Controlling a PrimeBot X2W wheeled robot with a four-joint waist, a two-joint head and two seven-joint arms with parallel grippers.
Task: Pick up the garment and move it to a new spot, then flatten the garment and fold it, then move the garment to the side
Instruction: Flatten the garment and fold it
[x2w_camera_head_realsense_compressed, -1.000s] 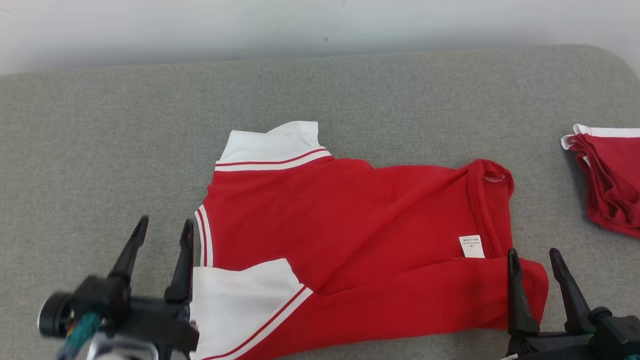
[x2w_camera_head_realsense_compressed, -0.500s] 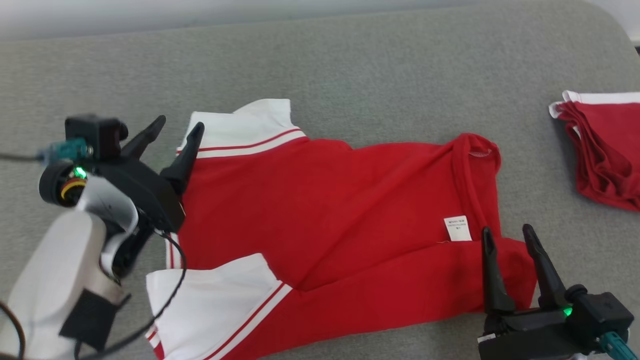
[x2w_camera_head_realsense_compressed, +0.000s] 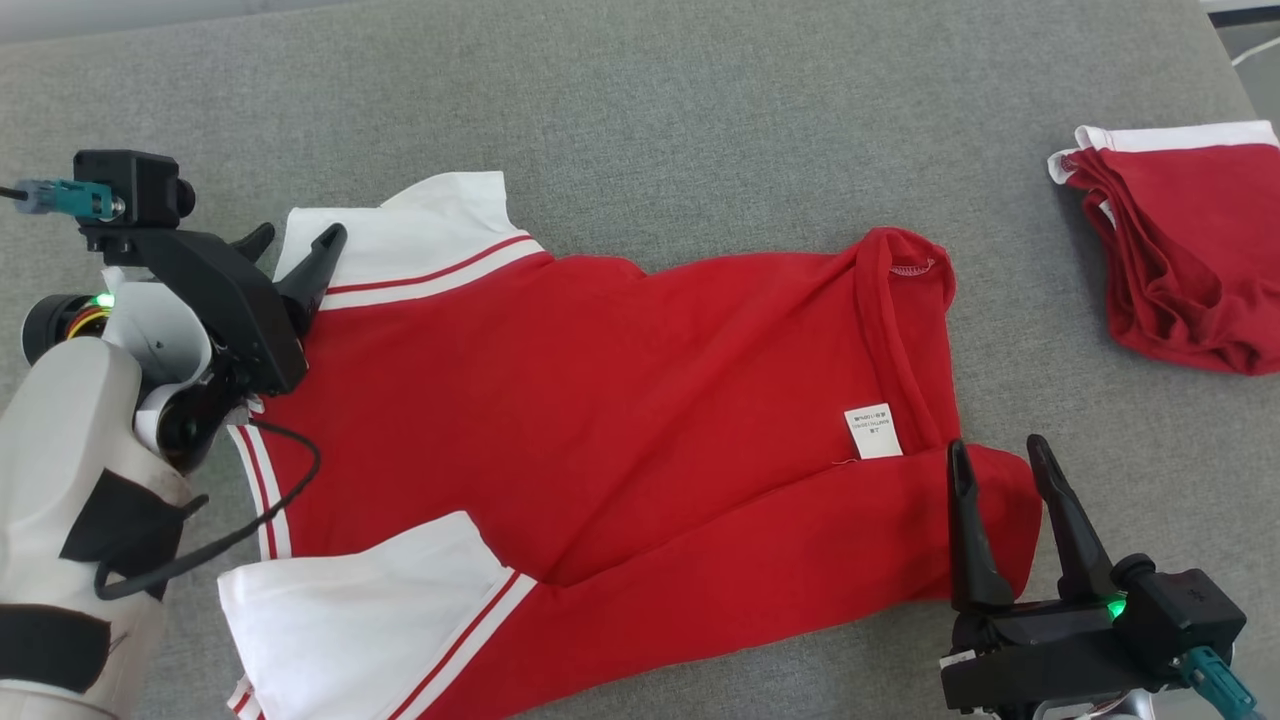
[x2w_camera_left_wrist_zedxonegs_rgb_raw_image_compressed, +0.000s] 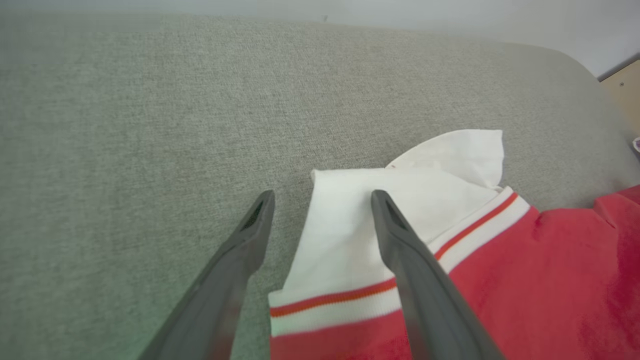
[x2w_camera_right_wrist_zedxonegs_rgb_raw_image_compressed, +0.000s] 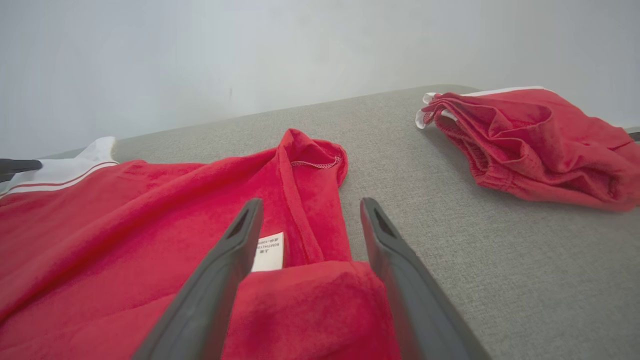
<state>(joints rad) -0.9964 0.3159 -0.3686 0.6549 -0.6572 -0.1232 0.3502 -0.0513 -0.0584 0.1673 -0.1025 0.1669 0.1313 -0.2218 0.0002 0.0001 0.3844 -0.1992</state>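
Fabric, grey and coarsely woven, covers the table (x2w_camera_head_realsense_compressed: 700, 120), whose far right corner is rounded. Wide bare stretches lie beyond the red T-shirt (x2w_camera_head_realsense_compressed: 600, 400) and between it and the folded red garment (x2w_camera_head_realsense_compressed: 1180, 270) off to the right. The T-shirt lies spread mid-table, a soft rumpled knit with white sleeves (x2w_camera_head_realsense_compressed: 400, 240) banded in red and a small care label (x2w_camera_head_realsense_compressed: 873, 431). On the left gripper (x2w_camera_head_realsense_compressed: 298, 238) the fingers stand apart and empty, straddling the far sleeve's outer edge, one over white cloth and one over bare table. On the right gripper (x2w_camera_head_realsense_compressed: 997, 450) the fingers are likewise spread, holding nothing, at the shirt's near right corner.
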